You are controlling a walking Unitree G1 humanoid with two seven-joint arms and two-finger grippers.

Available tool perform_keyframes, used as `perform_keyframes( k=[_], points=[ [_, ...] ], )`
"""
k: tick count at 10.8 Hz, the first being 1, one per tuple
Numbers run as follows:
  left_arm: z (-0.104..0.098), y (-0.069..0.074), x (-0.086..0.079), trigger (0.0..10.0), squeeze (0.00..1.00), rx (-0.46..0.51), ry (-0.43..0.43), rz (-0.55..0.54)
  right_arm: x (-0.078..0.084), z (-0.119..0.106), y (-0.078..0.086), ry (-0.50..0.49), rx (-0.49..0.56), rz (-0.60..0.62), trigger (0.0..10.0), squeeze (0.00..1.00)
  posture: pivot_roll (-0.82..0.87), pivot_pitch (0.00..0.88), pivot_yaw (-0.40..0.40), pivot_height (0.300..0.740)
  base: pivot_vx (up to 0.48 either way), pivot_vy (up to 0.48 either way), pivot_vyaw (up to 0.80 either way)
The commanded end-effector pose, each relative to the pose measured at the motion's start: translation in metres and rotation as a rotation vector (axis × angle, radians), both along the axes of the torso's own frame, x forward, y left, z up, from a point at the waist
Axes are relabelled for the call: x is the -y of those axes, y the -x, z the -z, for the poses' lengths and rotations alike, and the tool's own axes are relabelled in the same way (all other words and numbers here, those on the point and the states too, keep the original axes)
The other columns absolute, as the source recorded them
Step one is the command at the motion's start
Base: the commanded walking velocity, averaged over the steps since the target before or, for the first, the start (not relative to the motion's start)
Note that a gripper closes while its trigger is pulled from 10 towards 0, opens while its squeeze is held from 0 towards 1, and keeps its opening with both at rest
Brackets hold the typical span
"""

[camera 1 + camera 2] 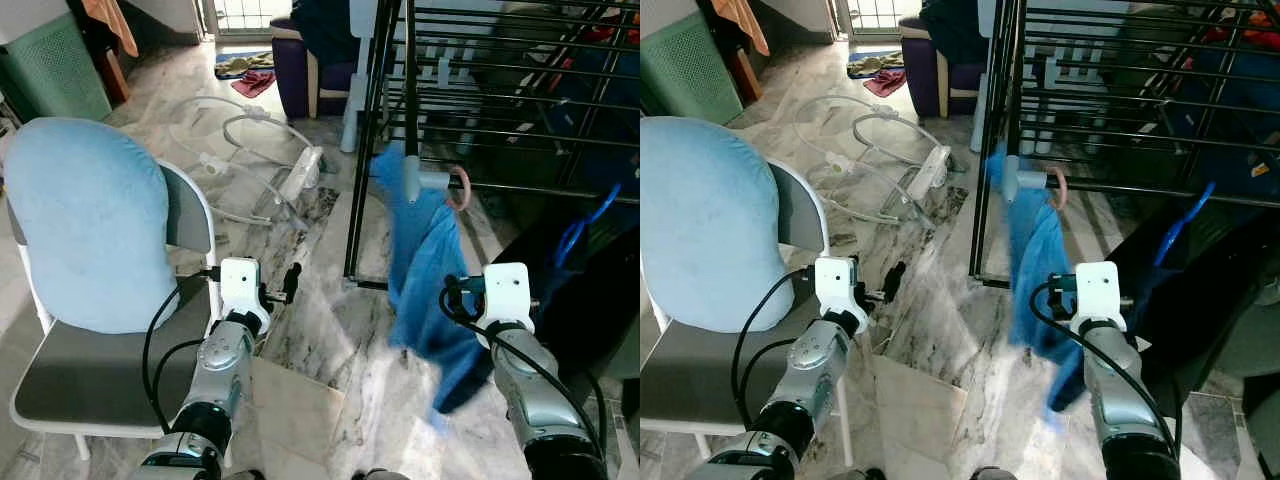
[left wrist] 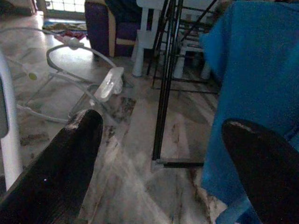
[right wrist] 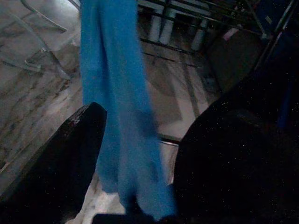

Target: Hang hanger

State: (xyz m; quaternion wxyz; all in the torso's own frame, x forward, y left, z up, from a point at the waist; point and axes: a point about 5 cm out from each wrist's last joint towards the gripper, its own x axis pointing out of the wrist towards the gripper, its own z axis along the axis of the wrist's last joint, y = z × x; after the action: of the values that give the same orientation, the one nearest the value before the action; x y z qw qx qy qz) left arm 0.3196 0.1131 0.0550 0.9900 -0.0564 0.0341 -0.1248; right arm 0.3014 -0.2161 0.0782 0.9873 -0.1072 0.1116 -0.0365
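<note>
A blue garment (image 1: pixel 425 270) hangs from a hanger (image 1: pixel 418 180) whose pink hook (image 1: pixel 460 188) sits at a bar of the black drying rack (image 1: pixel 520 120). My right gripper (image 3: pixel 140 158) is low beside the garment's bottom end. It is open, and the blurred blue cloth (image 3: pixel 117 93) hangs in the gap between and just beyond the fingers (image 3: pixel 70 154). My left gripper (image 1: pixel 286 288) is held out over the marble floor to the left of the rack, open and empty, its fingers (image 2: pixel 70 154) wide apart and the rack leg (image 2: pixel 163 93) ahead of it.
A white chair with a light-blue cushion (image 1: pixel 90 220) stands close on my left. White tube frames (image 1: pixel 250 150) lie on the floor ahead. A purple armchair (image 1: pixel 300 70) is behind them. A dark bulky object (image 1: pixel 590 290) with a blue hanger (image 1: pixel 585 230) is on the right.
</note>
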Motion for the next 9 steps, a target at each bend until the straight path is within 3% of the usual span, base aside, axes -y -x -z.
perform_keyframes(
  k=[1,4,6,7,9],
  points=[
    [0.001,-0.001,0.003,10.0,0.0,-0.016,-0.011,0.026,-0.001,-0.007,-0.002,0.012,0.031,-0.031,10.0,0.0,-0.21,0.107,0.029,0.74,0.0,0.0,0.0],
    [0.002,-0.001,0.005,10.0,0.0,-0.025,-0.016,0.03,0.005,-0.017,-0.013,0.026,0.019,-0.106,10.0,0.0,-0.21,0.103,0.028,0.74,0.0,0.0,0.0],
    [0.004,0.0,0.003,10.0,0.0,-0.034,-0.021,0.02,0.019,-0.026,-0.023,0.026,-0.019,-0.18,10.0,0.0,-0.2,0.102,0.024,0.74,0.0,0.0,0.0],
    [0.005,0.0,0.002,10.0,0.0,-0.036,-0.023,0.017,0.021,-0.029,-0.026,0.011,-0.033,-0.209,0.0,0.0,-0.2,0.102,0.024,0.74,0.0,0.0,0.0],
    [0.006,0.001,0.0,10.0,0.0,-0.041,-0.027,0.011,0.017,-0.03,-0.031,-0.029,-0.044,-0.251,0.0,0.0,-0.19,0.103,0.022,0.74,0.0,0.0,0.0]
  ],
)
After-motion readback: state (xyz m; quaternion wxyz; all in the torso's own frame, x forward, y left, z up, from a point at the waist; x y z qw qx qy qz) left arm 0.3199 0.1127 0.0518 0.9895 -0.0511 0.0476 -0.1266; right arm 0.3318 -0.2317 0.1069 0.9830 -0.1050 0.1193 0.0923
